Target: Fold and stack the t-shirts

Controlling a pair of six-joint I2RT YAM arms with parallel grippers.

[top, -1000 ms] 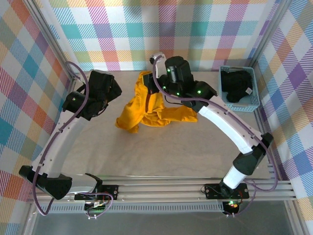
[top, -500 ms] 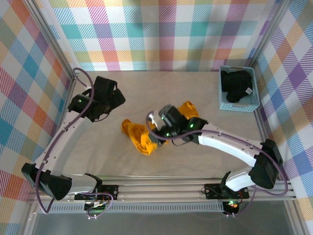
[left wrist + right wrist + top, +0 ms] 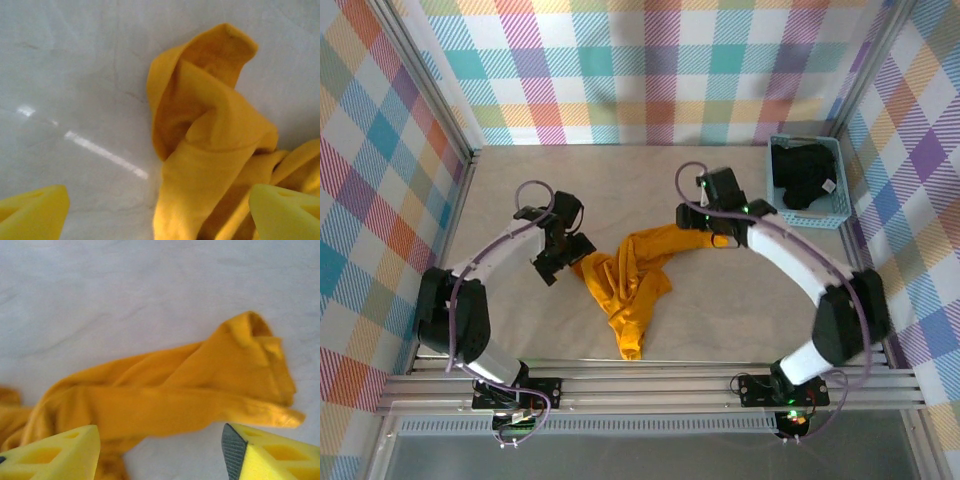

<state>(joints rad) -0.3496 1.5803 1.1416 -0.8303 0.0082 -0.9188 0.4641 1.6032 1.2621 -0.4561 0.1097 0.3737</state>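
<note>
The mustard-orange t-shirt (image 3: 632, 285) lay crumpled near the middle of the table (image 3: 750, 300), with one twisted strip trailing toward the near edge. The left gripper (image 3: 565, 257) sat at the shirt's left end, its jaws wide apart beside a raised fold and clamping nothing. The right gripper (image 3: 703, 226) stood over the shirt's right end, its fingers (image 3: 55, 450) spread and empty. The black t-shirt (image 3: 803, 175) lay in the light-blue basket (image 3: 807, 221) at the far right corner.
</note>
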